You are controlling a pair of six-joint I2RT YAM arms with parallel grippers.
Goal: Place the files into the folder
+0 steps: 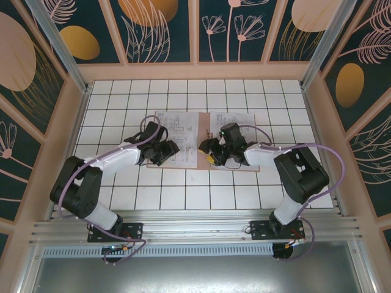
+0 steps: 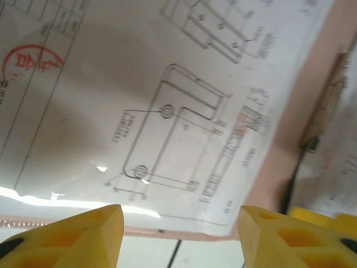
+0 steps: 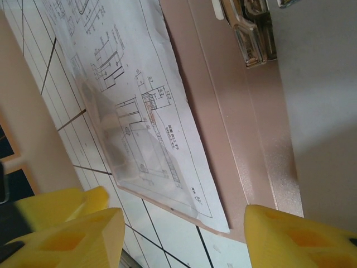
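Lying open mid-table, the brown folder (image 1: 204, 141) holds white drawing sheets (image 2: 167, 106); one bears an unreadable red stamp (image 2: 29, 60). Left gripper (image 2: 178, 234) and right gripper (image 3: 184, 234) hover released, grasping nothing.

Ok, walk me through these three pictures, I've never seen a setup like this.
The overhead picture looks down on two robot arms bolted at the near edge of a white tiled table. Each arm ends in a two-finger gripper: left gripper, right gripper. The other two pictures come from cameras on the wrists, so the yellow fingers at the bottom are the arms' own. An open brown folder lies on the table with printed sheets on it and a metal clip at its fold. Both grippers are open, holding nothing.
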